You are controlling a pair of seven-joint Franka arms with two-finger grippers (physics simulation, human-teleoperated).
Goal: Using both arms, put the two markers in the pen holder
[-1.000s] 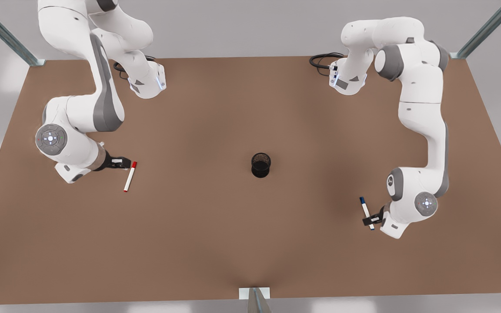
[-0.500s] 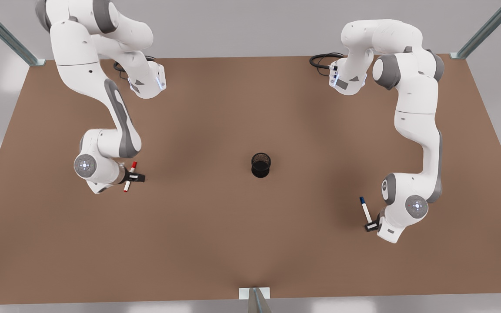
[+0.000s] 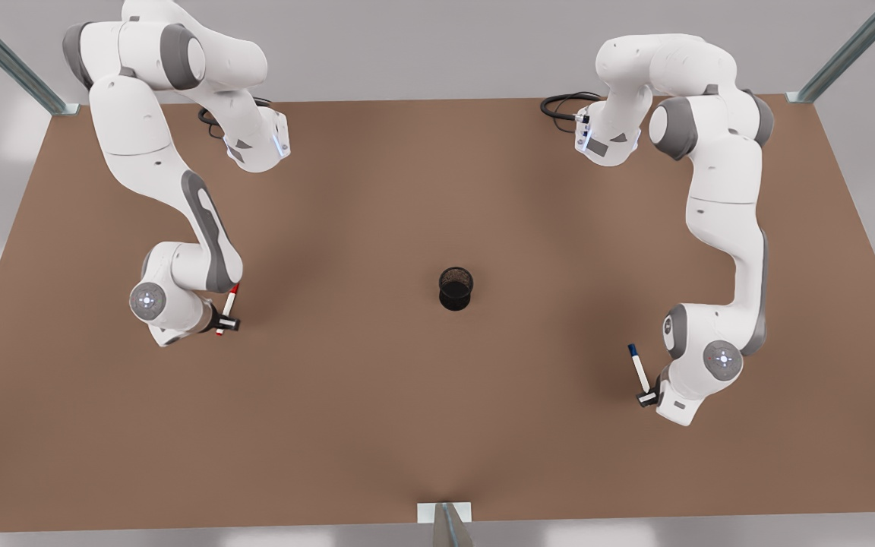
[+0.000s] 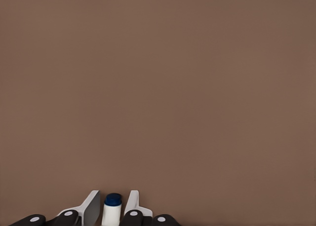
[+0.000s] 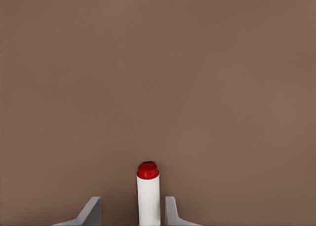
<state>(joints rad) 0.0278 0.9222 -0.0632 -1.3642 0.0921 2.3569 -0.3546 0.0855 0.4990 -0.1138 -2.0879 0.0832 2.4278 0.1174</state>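
The black mesh pen holder point(image 3: 456, 289) stands upright mid-table. A red-capped marker point(image 3: 230, 304) lies on the table at the front view's left, and my right gripper point(image 3: 226, 324) is down over its lower end. In the right wrist view that marker point(image 5: 148, 196) sits between the spread fingers of the right gripper point(image 5: 133, 201), with a wide gap on its left and a thin one on its right. At the front view's right lies the blue-capped marker point(image 3: 638, 368), with my left gripper point(image 3: 644, 397) at its lower end. Its fingers point(image 4: 94, 203) stand narrowly astride the blue marker point(image 4: 112, 208), thin gaps showing.
The brown table point(image 3: 377, 425) is ringed by metal frame posts point(image 3: 445, 524) at its corners and front edge. Both arm bases point(image 3: 259, 144) and black cables point(image 3: 563, 102) sit along the far edge.
My right gripper swung from beside the red marker's cap down to its lower end. My left gripper barely moved at the blue marker's lower end. Neither marker moved.
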